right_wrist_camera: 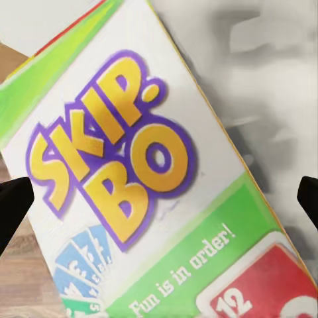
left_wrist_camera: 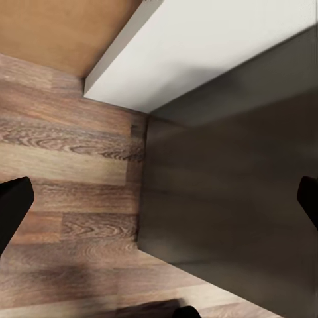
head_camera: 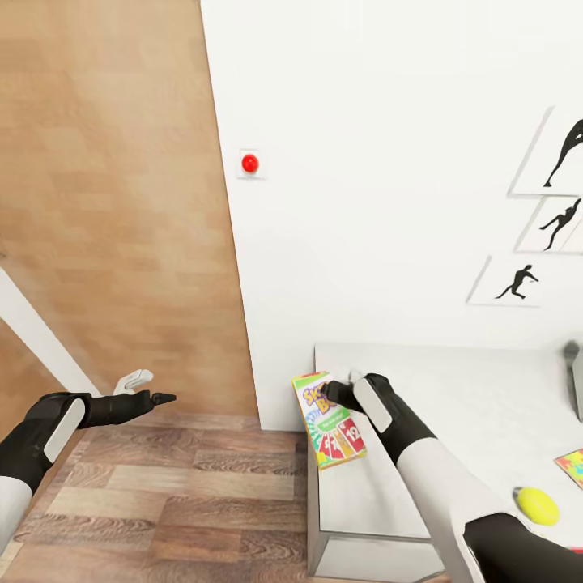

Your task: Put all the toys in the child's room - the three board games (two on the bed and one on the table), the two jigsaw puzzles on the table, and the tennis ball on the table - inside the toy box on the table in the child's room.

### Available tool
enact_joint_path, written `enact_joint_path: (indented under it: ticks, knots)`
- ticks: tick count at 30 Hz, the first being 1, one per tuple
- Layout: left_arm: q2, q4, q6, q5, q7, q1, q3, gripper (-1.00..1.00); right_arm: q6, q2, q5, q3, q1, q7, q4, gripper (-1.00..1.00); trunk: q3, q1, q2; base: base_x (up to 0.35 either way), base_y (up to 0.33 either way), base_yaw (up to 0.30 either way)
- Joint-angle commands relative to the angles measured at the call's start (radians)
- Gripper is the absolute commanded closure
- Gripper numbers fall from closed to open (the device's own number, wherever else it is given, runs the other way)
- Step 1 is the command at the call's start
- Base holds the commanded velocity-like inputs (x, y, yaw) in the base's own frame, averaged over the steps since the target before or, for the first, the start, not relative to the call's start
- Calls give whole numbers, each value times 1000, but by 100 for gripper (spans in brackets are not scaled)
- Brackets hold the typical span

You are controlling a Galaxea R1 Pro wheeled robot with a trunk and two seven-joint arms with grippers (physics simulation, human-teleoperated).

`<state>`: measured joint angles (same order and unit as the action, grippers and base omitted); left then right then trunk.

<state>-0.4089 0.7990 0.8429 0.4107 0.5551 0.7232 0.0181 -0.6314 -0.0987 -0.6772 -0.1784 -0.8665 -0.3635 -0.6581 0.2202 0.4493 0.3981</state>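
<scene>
hovering with fingers spread wide over green-and-white skip-bo board game box (head_camera: 329,419), right gripper (head_camera: 338,394) at white table (head_camera: 486,405) corner.
lying flat on table's left edge; yellow tennis ball (head_camera: 538,506) well apart; left gripper (head_camera: 154,390) wide above wooden floor (head_camera: 178,502).

A white table (head_camera: 486,405) fills the 4 o'clock part of the head view, set against a white wall (head_camera: 364,162). The right gripper (head_camera: 344,394) rests at a Skip-Bo board game (head_camera: 329,421) that overhangs the table's edge toward 9 o'clock; how its jaws stand cannot be told. A yellow tennis ball (head_camera: 538,506) lies at 4 o'clock, near a colourful box corner (head_camera: 572,467). The left gripper (head_camera: 144,389) hovers over wood floor (head_camera: 162,502) at 8 o'clock, fingers parted. A red button (head_camera: 250,163) sits at 11 o'clock; 3 silhouette pictures (head_camera: 542,219) hang at 2 o'clock.
</scene>
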Motion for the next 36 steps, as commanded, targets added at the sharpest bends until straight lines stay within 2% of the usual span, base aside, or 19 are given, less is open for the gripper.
enact_joint_path:
  ticks: [1, 6, 14, 19, 26, 32, 36]
  knots:
    - [0, 0, 5, -1, 3, 1, 2, -100, -3, 1, -11, -2, 19, -10, -36, -100, 0, 1, 2, 0, 0, 0]
    - [0, 0, 6, -1, 1, 1, 2, -100, -22, 6, -16, 1, 73, -11, -146, -100, -8, 1, 2, 0, 0, 0]
    - [1, 0, 4, 4, 7, 1, 2, -100, -78, 50, -27, 3, 158, -10, -355, -100, -20, 1, 2, 0, 0, 0]
    - [1, 0, 5, 8, 11, 1, 2, -100, -105, 67, -51, 3, 192, -8, -439, -100, -28, 1, 2, 0, 0, 0]
    - [2, 0, 5, 11, 15, 1, 3, -100, -177, 75, -142, 4, 247, -8, -575, -100, -39, 1, 2, 0, 0, 0]
    - [4, 0, 7, 11, 15, 1, 3, -100, -265, 75, -193, 4, 328, -8, -778, -100, -49, 1, 2, 0, 0, 0]
    - [4, 0, 8, 12, 16, 1, 3, -100, -305, 74, -264, 4, 352, 2, -832, -100, -55, 1, 2, 0, 0, 0]
